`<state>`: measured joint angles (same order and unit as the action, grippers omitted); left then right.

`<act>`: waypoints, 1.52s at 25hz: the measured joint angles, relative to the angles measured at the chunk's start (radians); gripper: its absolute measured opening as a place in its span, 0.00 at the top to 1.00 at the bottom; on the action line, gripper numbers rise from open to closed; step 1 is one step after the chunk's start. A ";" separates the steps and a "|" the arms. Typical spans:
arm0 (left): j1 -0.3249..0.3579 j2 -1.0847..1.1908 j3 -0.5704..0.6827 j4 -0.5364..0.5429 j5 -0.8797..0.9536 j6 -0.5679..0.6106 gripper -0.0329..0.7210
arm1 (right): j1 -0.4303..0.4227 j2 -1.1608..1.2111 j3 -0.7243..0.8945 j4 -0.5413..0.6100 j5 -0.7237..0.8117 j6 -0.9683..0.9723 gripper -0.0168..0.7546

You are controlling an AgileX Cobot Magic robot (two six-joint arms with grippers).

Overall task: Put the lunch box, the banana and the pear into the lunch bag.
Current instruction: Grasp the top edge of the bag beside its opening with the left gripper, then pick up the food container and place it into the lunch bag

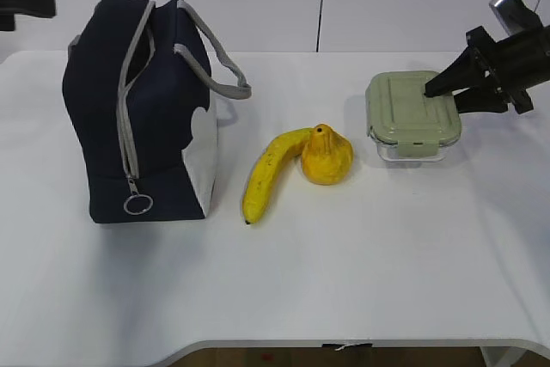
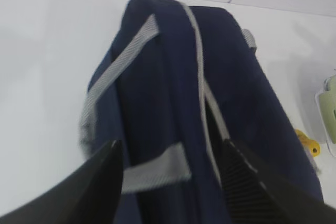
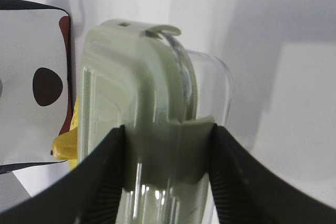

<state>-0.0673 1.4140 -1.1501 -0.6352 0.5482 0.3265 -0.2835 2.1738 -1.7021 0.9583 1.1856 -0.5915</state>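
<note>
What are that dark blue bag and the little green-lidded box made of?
The lunch bag looks like matte navy woven fabric: its walls sag softly, and it has grey webbing handles and a grey zipper with a shiny, probably metal, ring pull. The lunch box has a clear, glossy body, glass or hard plastic, I cannot tell which. Its sage-green lid looks like smooth moulded plastic.

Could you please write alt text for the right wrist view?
Close-up of the right end effector, its two black fingers pinching the edge of a clear lunch box's pale green lid. Beyond it, on the left, a bit of yellow fruit and white table show.
</note>
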 joint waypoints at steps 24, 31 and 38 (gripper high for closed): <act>-0.034 0.305 -0.188 -0.073 -0.025 0.023 0.96 | 0.000 -0.001 0.000 0.021 0.000 0.000 0.50; -0.041 0.303 -0.200 -0.102 -0.007 0.023 0.96 | 0.000 -0.027 0.000 0.057 0.000 0.032 0.50; -0.072 0.291 -0.256 -0.091 0.023 -0.015 0.96 | 0.005 -0.093 -0.010 0.061 0.000 0.124 0.50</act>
<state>-0.1395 1.7047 -1.4062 -0.7266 0.5717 0.3117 -0.2786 2.0812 -1.7122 1.0197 1.1856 -0.4675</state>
